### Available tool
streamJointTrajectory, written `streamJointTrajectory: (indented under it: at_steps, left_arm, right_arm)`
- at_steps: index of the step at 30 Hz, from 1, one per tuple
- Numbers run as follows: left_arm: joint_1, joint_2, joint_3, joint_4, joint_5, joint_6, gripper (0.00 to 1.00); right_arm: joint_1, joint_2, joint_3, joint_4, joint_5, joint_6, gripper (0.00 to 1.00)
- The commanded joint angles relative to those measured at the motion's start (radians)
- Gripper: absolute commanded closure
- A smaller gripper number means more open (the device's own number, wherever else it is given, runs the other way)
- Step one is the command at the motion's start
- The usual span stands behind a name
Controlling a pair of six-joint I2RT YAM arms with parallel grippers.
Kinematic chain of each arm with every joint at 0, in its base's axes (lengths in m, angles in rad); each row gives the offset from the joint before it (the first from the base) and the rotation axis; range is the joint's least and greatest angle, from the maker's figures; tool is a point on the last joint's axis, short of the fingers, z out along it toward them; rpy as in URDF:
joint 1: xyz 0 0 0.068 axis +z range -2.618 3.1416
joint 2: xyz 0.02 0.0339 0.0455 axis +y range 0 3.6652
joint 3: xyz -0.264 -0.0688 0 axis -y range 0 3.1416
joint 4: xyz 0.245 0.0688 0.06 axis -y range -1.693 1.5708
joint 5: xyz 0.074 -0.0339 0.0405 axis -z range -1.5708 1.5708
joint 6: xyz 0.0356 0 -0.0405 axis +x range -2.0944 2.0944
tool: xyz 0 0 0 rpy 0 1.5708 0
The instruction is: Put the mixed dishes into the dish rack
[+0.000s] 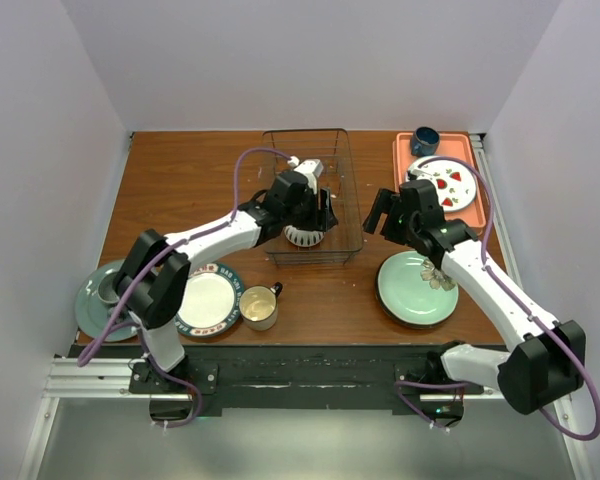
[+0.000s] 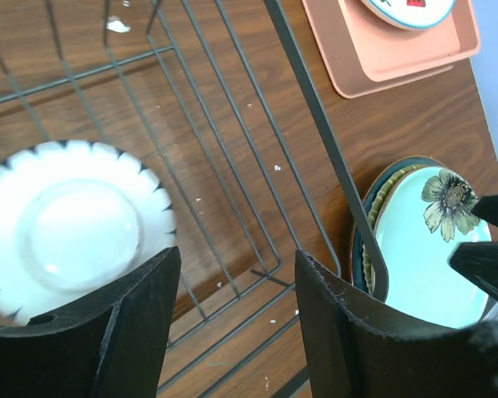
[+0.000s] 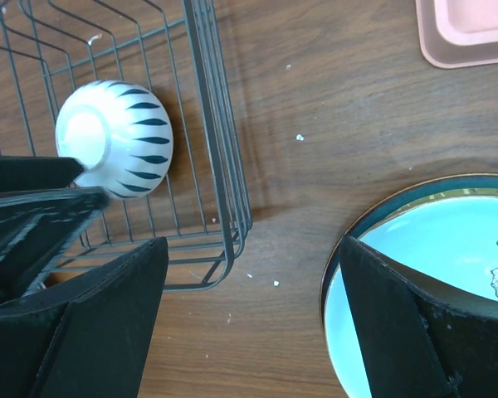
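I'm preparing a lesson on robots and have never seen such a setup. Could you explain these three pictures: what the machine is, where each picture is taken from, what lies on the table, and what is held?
The machine is two arms bolted at the table's near edge, each ending in a two-finger tool. The top picture looks down from above; the other two come from cameras on each wrist, so the dark shapes at their bottom are that arm's fingers.

On the table: a wire dish rack with a striped bowl lying upside down inside, a cream mug, a white plate with a patterned rim, a pale green flowered plate, and an orange tray with more dishes.

The left tool is open over the rack by the bowl; the right tool is open near the green plate. Neither holds anything.
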State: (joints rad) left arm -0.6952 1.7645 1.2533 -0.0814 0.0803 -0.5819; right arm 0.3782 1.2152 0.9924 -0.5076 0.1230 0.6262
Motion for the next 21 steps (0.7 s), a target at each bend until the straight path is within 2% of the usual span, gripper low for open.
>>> streamJointTrajectory:
  at_steps: [1,6,10,13,21]
  left_arm:
    - [-0.003,0.062,0.052,0.046,0.076,0.008,0.38]
    - [-0.003,0.101,0.075,-0.001,-0.022,-0.009,0.39]
    - [0.006,0.102,0.1,-0.07,-0.213,-0.022,0.4]
    - [0.022,0.087,0.095,-0.081,-0.272,-0.033,0.4]
    - [0.033,0.032,0.094,-0.067,-0.231,-0.024,0.39]
  right_arm:
    - [-0.004,-0.036,0.003,-0.009,0.047,0.004,0.12]
    - [-0.004,-0.033,0.005,-0.012,0.05,0.004,0.12]
    - [-0.005,-0.032,0.003,-0.014,0.049,0.004,0.12]
    - [-0.005,-0.034,0.003,-0.016,0.05,0.004,0.12]
    - [-0.007,-0.039,0.0,-0.023,0.047,0.0,0.12]
